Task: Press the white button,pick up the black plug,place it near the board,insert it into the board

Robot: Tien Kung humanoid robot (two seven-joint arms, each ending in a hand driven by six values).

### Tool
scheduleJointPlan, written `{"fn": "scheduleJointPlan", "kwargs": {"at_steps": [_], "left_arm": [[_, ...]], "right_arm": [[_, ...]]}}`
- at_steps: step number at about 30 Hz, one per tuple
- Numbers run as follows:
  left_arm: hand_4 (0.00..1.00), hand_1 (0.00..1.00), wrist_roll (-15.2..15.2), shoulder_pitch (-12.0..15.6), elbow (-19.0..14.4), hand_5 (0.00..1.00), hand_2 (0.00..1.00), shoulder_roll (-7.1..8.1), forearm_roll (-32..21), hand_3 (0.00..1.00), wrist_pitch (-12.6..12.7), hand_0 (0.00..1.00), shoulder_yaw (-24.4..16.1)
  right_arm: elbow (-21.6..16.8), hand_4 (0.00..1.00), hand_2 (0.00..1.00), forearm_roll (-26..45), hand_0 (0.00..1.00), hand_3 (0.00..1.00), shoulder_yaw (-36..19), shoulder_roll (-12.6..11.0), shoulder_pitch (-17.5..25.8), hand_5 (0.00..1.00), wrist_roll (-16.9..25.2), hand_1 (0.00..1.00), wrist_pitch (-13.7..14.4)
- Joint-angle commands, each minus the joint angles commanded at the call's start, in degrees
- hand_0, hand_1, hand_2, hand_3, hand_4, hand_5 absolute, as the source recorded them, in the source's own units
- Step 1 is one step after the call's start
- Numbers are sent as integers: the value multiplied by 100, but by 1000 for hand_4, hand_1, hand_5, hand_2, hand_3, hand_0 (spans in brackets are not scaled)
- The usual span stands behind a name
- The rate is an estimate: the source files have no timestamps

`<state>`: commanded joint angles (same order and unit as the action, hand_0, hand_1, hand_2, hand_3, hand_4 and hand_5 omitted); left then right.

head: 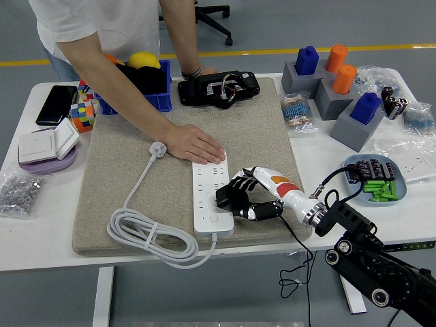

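I see the blue tray (398, 193) holding green pieces, and the blue bin (162, 94) holding a yellow ball (144, 60). My right hand (246, 197) grips the black plug (227, 198) at the white board (212, 196); a person's hand (197, 146) presses the board's far end.

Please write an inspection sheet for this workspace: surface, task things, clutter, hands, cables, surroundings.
Surface: white table with grey felt mat.
Job's things: white power strip on mat; black plug at its right edge.
Clutter: blue bin, phone, puzzle cube, tray of batteries.
Grippers: right hand grasps the plug; left not in view.
Cables: white cord coiled; black wire hanging.
Surroundings: person's hand presses the strip's far end.
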<state>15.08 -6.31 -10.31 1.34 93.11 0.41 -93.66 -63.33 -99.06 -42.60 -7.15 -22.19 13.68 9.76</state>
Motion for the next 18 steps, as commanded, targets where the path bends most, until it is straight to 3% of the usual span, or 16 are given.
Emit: {"fn": "scheduleJointPlan", "kwargs": {"at_steps": [13, 14, 18], "left_arm": [[598, 496, -4, 21, 0, 257, 512, -13, -3, 578, 0, 466, 2], [598, 496, -3, 23, 0, 257, 512, -14, 0, 578, 0, 466, -2], [598, 496, -4, 29, 0, 257, 512, -18, 4, 578, 1, 466, -14]], "right_arm": [[-15, 852, 571, 3, 535, 582, 17, 5, 15, 2, 0, 545, -24], [-18, 896, 592, 7, 620, 592, 14, 6, 16, 2, 3, 602, -21], [-26, 896, 592, 34, 620, 592, -5, 12, 8, 2, 24, 602, -14]]}}
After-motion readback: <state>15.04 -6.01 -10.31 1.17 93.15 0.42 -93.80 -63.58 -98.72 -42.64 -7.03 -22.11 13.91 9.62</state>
